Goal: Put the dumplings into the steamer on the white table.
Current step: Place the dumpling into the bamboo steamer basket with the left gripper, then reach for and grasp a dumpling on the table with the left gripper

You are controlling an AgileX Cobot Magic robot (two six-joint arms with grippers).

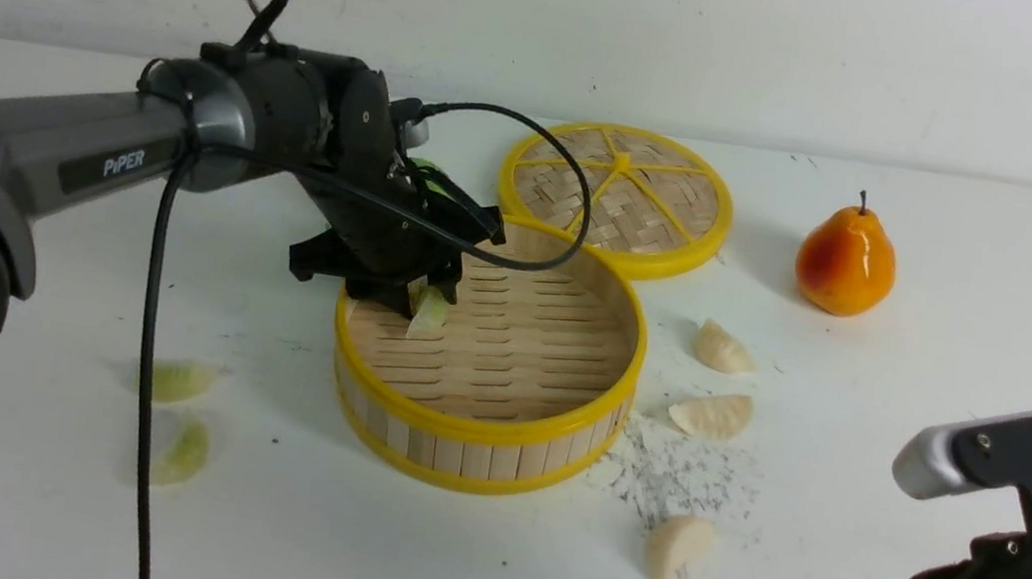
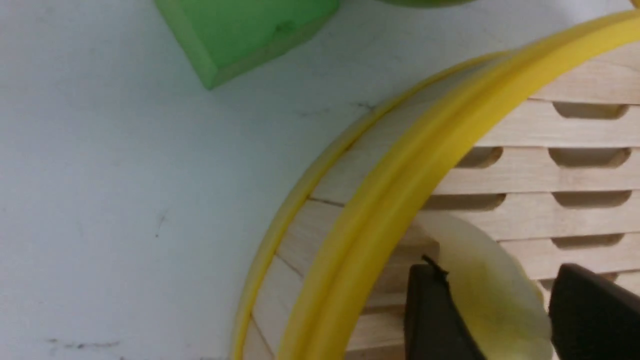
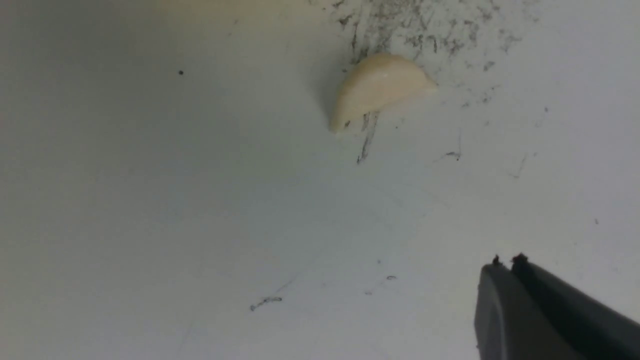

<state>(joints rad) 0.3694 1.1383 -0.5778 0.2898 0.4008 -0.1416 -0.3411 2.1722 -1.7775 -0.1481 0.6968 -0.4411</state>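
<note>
While front hides jaws, right tool [image 3: 506,260] closed

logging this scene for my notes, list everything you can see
steamer: 1, bamboo with yellow rims, table centre
lid: 1, woven with yellow rim, behind steamer
pear: 1, orange, right of lid
green dumplings: 3, pale green, two on table left of steamer, one in steamer between left gripper's fingers
cream dumplings: 3, cream, table right of steamer
block: 1, green, table by steamer
table: 1, white, scuffed
left gripper: 1, black, over steamer's left edge
right gripper: 1, black, shut, near right
</note>
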